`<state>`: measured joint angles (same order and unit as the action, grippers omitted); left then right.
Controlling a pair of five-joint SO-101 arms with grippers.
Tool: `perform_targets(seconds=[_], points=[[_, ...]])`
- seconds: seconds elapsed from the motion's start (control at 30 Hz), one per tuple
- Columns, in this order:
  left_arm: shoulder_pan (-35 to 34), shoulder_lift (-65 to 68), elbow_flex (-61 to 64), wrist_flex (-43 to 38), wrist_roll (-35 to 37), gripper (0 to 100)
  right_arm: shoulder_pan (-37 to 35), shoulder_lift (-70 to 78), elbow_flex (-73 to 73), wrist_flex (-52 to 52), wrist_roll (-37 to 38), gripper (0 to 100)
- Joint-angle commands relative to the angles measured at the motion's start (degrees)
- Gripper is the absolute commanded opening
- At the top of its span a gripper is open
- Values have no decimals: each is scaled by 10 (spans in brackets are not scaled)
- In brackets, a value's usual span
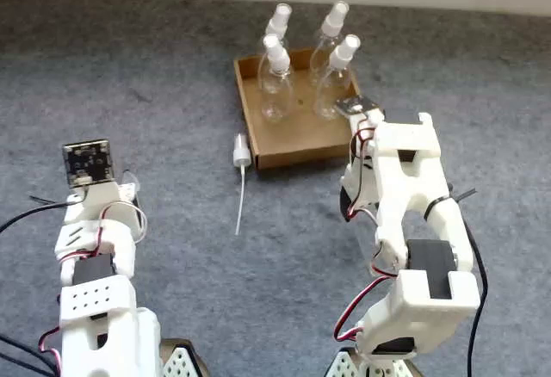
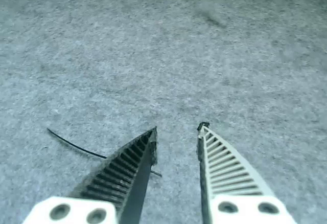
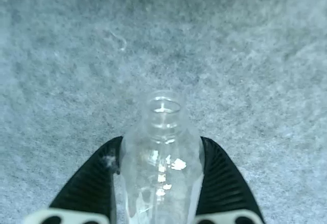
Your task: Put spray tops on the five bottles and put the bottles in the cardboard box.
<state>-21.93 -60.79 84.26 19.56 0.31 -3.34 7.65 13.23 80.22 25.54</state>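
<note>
An open-necked clear bottle (image 3: 161,175) with no top lies on its side between my right gripper's (image 3: 162,141) black fingers, which are shut on its shoulders. That arm (image 1: 400,166) sits just in front of the cardboard box (image 1: 301,140), near its front right corner. Several bottles with white spray tops stand in the box, among them one at the front left (image 1: 275,93) and one at the front right (image 1: 331,89). A loose spray top (image 1: 241,149) with its long tube lies on the carpet left of the box front. My left gripper (image 2: 176,132) hangs open over bare carpet at the left.
Grey carpet covers the whole table. A thin black wire (image 2: 76,144) lies on it beside my left gripper. Dark cables (image 1: 34,205) trail from the left arm (image 1: 95,248) at the left edge.
</note>
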Motion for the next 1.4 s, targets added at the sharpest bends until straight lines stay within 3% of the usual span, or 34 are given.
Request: perform_targets(seconds=[0.0,0.1,0.3,0.47,0.6,0.7,1.0,1.13,1.37], points=[[-15,0,-58,13,-6,130,-2,-32,-7,20,-1,4],[-10,8,-141,130,-101,130,-1,-32,-8,22,-1,4],[3,131,-330,311,-137,133,-28,-78,-79,104,-1,4],[29,323,-530,426,-131,134,-91,-177,-138,184,-1,4],[94,455,-682,488,-84,151,-181,-243,-44,160,4,4],[147,530,-761,514,-63,198,-202,-296,53,107,2,4],[254,651,-862,524,51,208,-124,-515,430,-182,2,4],[278,688,-874,505,85,210,-125,-617,535,-205,-29,4],[285,778,-879,432,90,207,-131,-720,589,-209,-33,4]])
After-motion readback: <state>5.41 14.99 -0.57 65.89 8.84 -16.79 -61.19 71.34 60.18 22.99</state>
